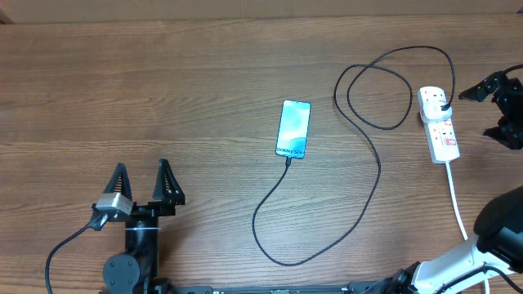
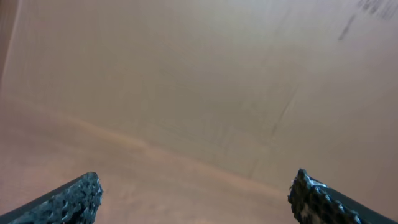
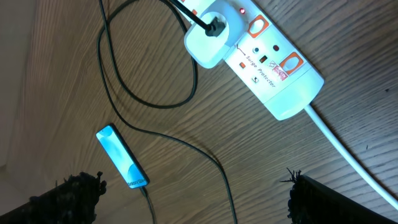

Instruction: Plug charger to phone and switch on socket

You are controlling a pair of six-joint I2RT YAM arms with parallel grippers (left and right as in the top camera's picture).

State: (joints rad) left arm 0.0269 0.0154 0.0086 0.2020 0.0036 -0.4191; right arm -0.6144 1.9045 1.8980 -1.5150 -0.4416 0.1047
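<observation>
A: Brown wood-grain tabletop point(image 1: 163, 90) is seen from overhead. Where is the task gear placed?

B: Slim rectangular smartphone with a light blue screen point(image 1: 293, 128) is laid flat near the middle. Thin black charger cable point(image 1: 368, 155) is joined at the phone's near end, looped across the wood, and plugged into the white elongated power strip with red switches point(image 1: 439, 122) at the right. One small red light is seen lit on the strip in the right wrist view.

A: Hands?

B: Left gripper point(image 1: 142, 181) is spread fully wide near the front left, nothing held, nothing touched. Right gripper point(image 1: 500, 109) is parked just beside the strip, jaws wide apart, nothing gripped; contact with the strip is not seen.
</observation>
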